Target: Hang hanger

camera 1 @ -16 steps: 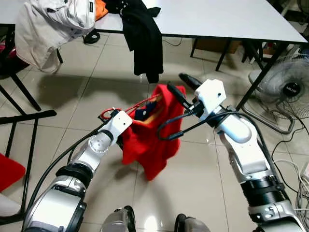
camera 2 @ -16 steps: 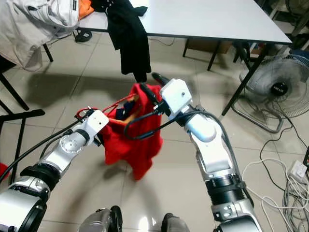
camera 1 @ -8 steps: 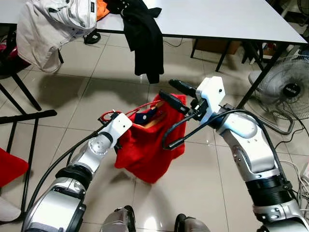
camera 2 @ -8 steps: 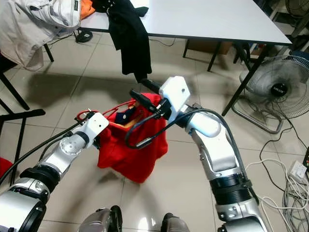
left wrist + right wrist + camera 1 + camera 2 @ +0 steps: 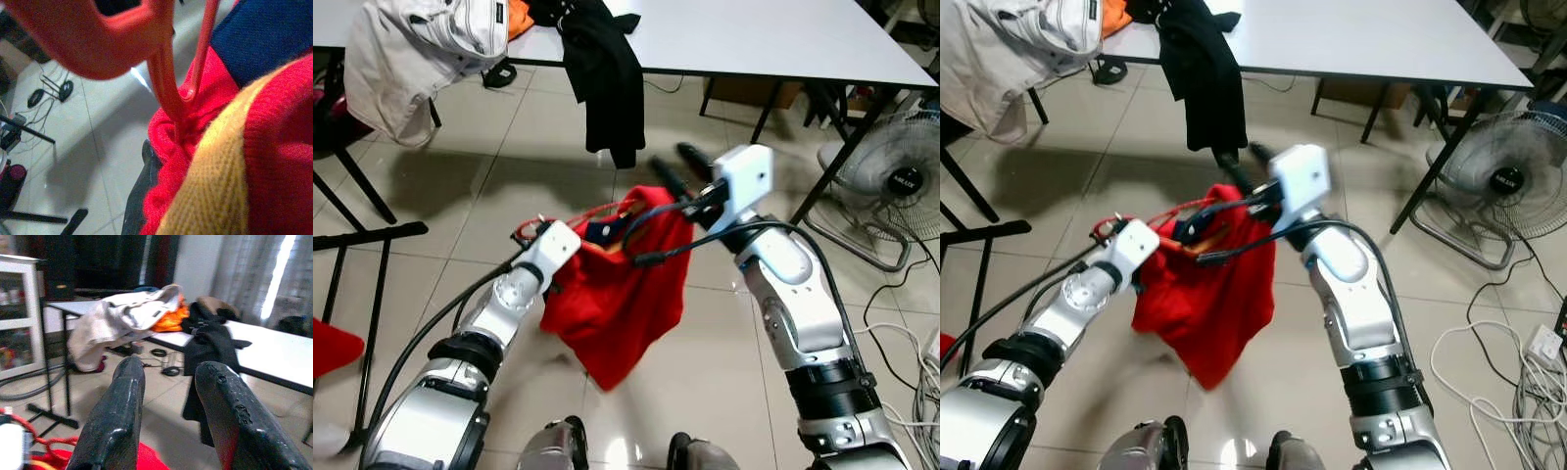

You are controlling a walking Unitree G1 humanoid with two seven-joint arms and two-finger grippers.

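A red sweater (image 5: 617, 304) with a blue and yellow collar hangs on a thin red hanger (image 5: 164, 73) over the tiled floor. My left gripper (image 5: 558, 245) holds the hanger at its hook end, shut on it; its fingers are buried in the knit, with one black finger (image 5: 142, 196) showing. My right gripper (image 5: 674, 166) hovers just above the sweater's far shoulder, open, with nothing between its fingers (image 5: 122, 406). A black cable from the right wrist loops across the top of the sweater.
A white table (image 5: 783, 39) stands ahead with a black garment (image 5: 607, 78) draped over its edge and a beige jacket (image 5: 421, 49) at its left. A floor fan (image 5: 901, 181) and cables lie to the right. A black rack (image 5: 372, 240) stands at the left.
My right gripper has turned a little but stayed about where it was, by the sweater's top. The sweater has swung and now hangs lower. The left gripper keeps its hold.
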